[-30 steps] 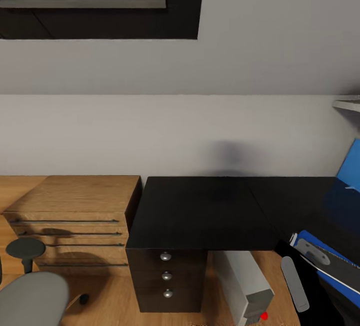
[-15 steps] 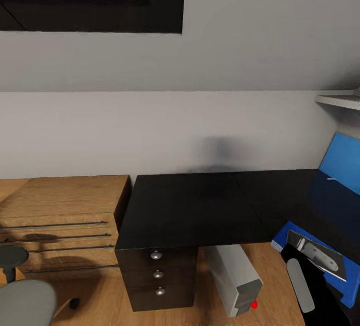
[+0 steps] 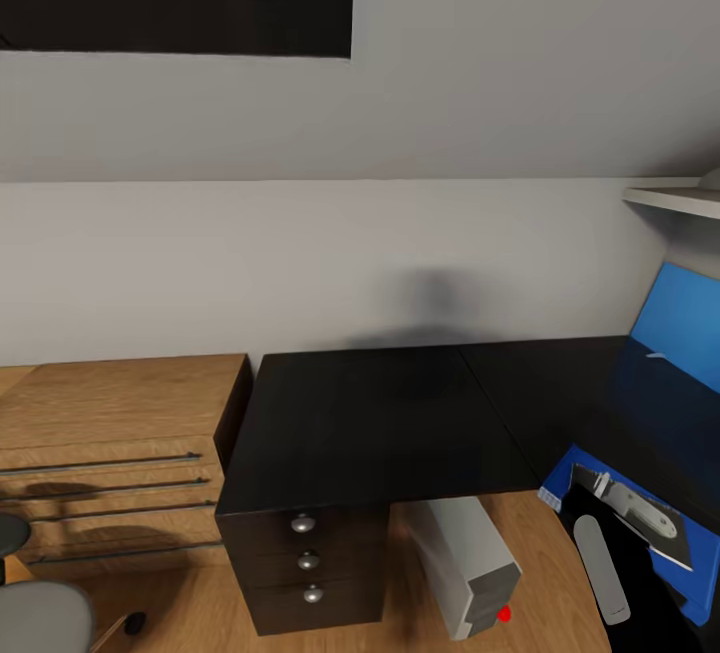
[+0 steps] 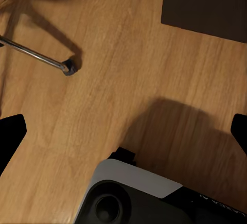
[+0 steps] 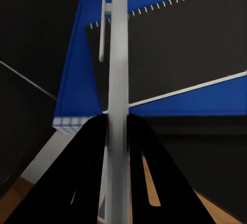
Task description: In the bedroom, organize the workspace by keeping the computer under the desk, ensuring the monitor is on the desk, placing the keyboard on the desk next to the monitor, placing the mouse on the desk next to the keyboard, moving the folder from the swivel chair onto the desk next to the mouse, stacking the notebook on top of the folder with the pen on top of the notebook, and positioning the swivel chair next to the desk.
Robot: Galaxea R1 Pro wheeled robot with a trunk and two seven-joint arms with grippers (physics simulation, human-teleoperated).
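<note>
The black desk [image 3: 400, 413] stands against the wall, with the grey computer tower [image 3: 465, 563] on the floor under it. The monitor's blue screen [image 3: 685, 323] shows at the desk's right end. Near the desk's front right edge lies the blue folder [image 3: 558, 483] with the black spiral notebook [image 3: 640, 518] on top. My right gripper [image 5: 117, 131] is shut on the grey pen [image 5: 117, 80], which hangs just in front of the folder [image 5: 82, 80] and notebook [image 5: 180, 44]; the pen [image 3: 600, 568] also shows in the head view. My left gripper [image 4: 123, 136] is open over the wooden floor. The swivel chair's seat [image 3: 40, 618] peeks in at lower left.
A wooden dresser [image 3: 110, 433] stands left of the desk. The desk's drawer unit [image 3: 305, 558] sits beside the tower. A shelf [image 3: 680, 198] juts out at upper right. In the left wrist view, a chair leg with a caster [image 4: 69, 67] rests on the floor.
The camera has swung to the right, so the dresser and chair slide off to the left. More of the monitor and the folder with the notebook now shows. The pen stays gripped.
</note>
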